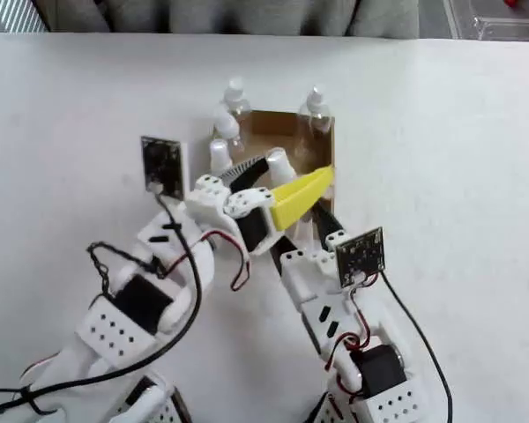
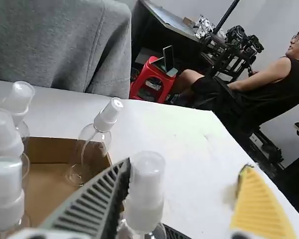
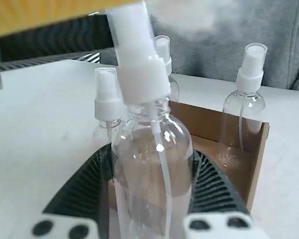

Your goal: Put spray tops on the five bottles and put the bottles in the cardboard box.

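Bottle five point(image 3: 154, 169) is pinched by right gripper point(image 3: 152, 157), left gripper point(image 2: 185, 169) spread round its spray top point(image 2: 145, 184); seating seems needed next.

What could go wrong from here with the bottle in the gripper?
The right gripper holds the bottle close beside a capped bottle in the cardboard box; lowering it could knock that one over. The left gripper stands open around the spray top, so pulling away sideways might snag the top and tilt the bottle.
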